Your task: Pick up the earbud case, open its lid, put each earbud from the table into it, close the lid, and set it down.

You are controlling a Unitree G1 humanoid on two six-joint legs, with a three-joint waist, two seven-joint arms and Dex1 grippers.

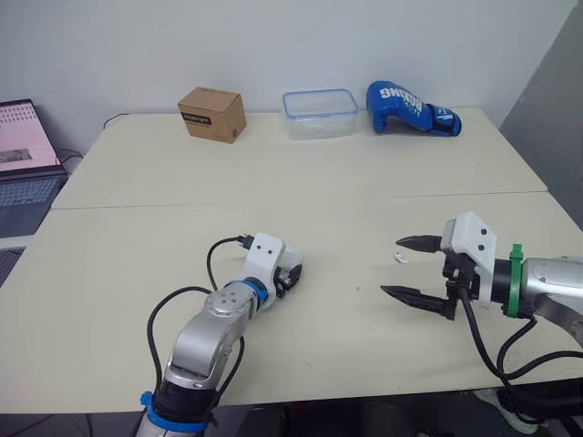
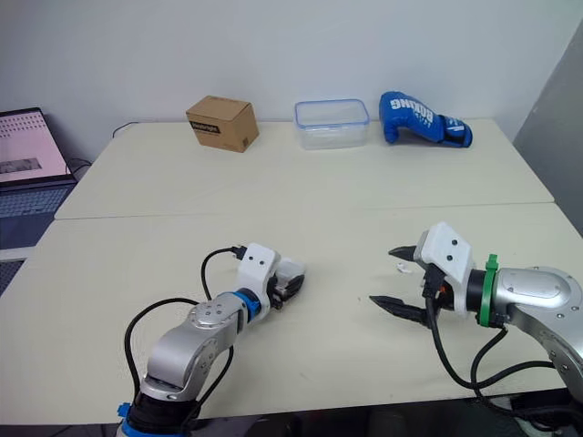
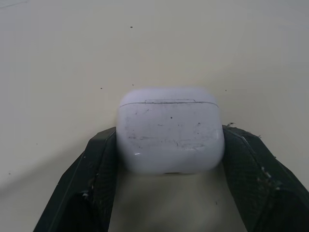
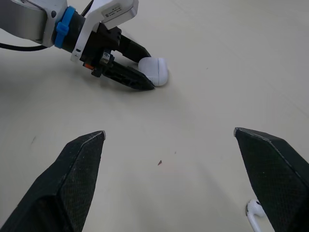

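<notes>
Left wrist view: your left gripper [image 2: 291, 284] is clamping the white earbud case [image 3: 169, 130], lid shut, resting on the table [image 1: 319, 191]. Your right gripper [image 1: 392, 266] is hanging spread wide, one earbud [image 4: 255, 212] lying just beside a finger.

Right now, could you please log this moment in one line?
left pincer shut on earbud case, lid closed | right pincer open near earbud

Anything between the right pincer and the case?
No. The right wrist view shows bare table between the right pincer and the case. The earbud lies beside the pincer, outside that stretch.
</notes>
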